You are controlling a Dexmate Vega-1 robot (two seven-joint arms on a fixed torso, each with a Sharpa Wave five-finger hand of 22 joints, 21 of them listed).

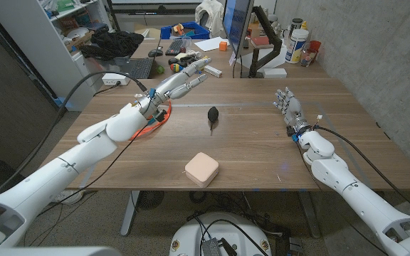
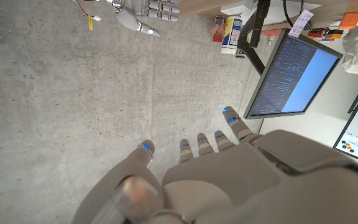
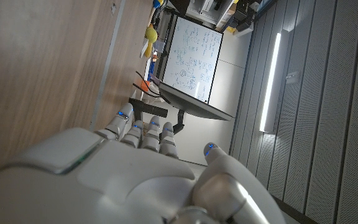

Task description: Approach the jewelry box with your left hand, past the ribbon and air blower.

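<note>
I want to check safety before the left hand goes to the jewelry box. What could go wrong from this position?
1. The left hand is raised far from the jewelry box, near the table's far side. Coming back, it could likely knock the air blower, which lies between them.
2. The orange ribbon lies under the left forearm, so the arm or its cable might drag it.
3. The box sits close to the table's near edge; a hard touch may push it off.
</note>
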